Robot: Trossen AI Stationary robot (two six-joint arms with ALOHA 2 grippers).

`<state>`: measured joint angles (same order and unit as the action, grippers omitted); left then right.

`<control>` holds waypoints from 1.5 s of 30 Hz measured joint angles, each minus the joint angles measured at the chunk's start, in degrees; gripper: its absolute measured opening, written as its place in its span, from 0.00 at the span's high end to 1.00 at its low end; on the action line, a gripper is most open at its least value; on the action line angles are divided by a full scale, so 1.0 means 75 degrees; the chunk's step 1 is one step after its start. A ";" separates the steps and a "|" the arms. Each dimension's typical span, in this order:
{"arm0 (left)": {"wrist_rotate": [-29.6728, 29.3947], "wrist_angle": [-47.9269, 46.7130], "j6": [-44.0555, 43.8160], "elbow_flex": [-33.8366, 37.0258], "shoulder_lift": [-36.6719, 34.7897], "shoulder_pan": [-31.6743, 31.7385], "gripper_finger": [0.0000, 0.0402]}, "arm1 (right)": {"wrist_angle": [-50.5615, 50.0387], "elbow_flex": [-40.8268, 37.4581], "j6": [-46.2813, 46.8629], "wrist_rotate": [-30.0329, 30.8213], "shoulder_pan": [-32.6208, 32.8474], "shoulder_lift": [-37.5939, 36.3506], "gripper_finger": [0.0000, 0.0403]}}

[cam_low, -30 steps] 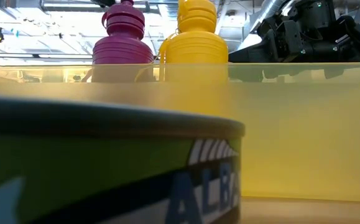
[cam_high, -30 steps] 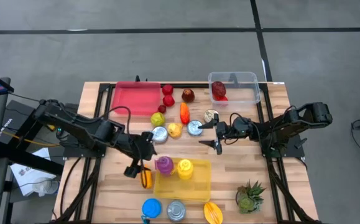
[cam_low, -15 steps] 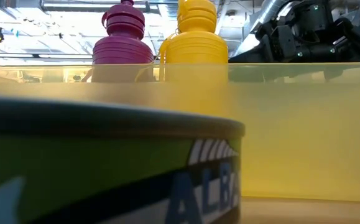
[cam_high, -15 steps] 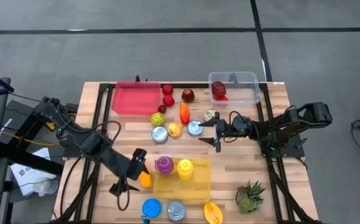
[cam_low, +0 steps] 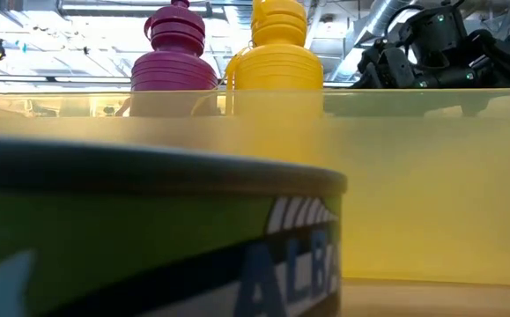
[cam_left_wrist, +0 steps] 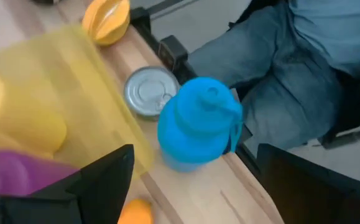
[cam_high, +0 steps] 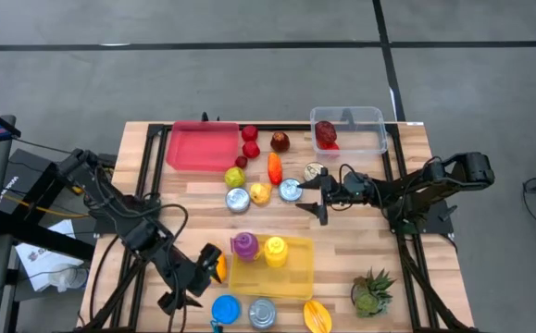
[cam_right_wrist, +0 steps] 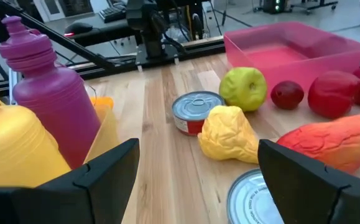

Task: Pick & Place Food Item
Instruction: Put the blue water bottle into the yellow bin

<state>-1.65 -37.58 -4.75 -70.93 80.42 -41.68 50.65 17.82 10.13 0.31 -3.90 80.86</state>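
The orange food item (cam_high: 218, 267) lies on the surface just beside the yellow tray (cam_high: 291, 279), on its left-arm side; too little of it shows to tell its long axis or which way it points. The left gripper (cam_high: 190, 276) hovers by that same side of the tray, jaws spread wide and empty. The right gripper (cam_high: 317, 198) waits beyond the tray's far edge, near a silver can (cam_high: 291, 190), jaws wide, holding nothing.

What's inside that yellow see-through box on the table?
The yellow box holds two bottles standing upright side by side, a purple bottle and a yellow bottle. The rest of its floor looks bare from above; anything under the bottles is hidden.
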 joint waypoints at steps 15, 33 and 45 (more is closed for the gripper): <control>-0.0736 -0.2184 0.1075 -0.2080 0.1510 -0.0123 0.27 | -0.0320 0.0000 0.0006 0.0167 0.0000 0.0000 0.22; -0.0539 -0.2519 0.1003 -0.3023 0.2416 -0.0282 0.27 | -0.0366 0.0000 0.0061 0.0167 0.0017 0.0000 0.22; -0.0449 -0.2000 0.0342 -0.2953 0.2340 -0.0296 0.26 | -0.0476 0.0000 0.0201 0.0167 0.0017 0.0000 0.22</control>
<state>-5.02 -52.58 -2.19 -93.08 97.97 -43.90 47.08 17.82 11.64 1.56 -3.77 80.86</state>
